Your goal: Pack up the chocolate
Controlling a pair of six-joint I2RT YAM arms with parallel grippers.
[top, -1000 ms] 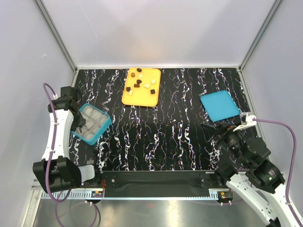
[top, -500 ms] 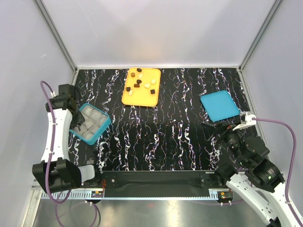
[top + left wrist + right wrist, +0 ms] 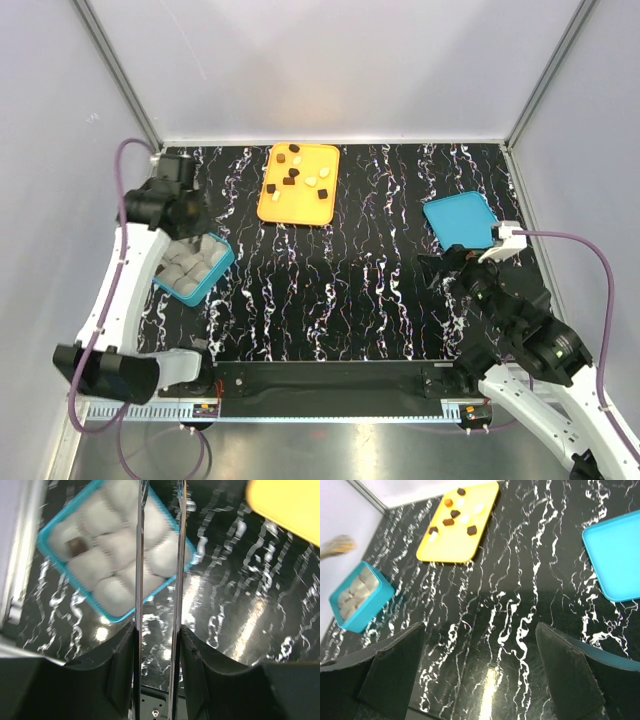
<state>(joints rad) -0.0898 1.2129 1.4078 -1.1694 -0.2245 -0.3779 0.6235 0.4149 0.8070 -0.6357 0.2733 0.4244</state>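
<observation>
The teal box (image 3: 116, 616), in which one dark piece (image 3: 76, 545) is lodged while the other chocolate (image 3: 296, 178) lies on the orange tray (image 3: 300, 210), could be knocked askew by the slightly parted, empty left end effector (image 3: 160, 495) above it; the right end effector (image 3: 480, 630) is held wide apart, empty.

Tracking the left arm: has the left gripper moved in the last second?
Yes. Against the teal box, the left gripper has shifted toward the far edge of the table and slightly right.

Left gripper (image 3: 159, 510) parted, empty, over teal box (image 3: 116, 618). One dark chocolate cube (image 3: 76, 546) in a left-side compartment. Orange tray (image 3: 290, 505) corner top right.
</observation>
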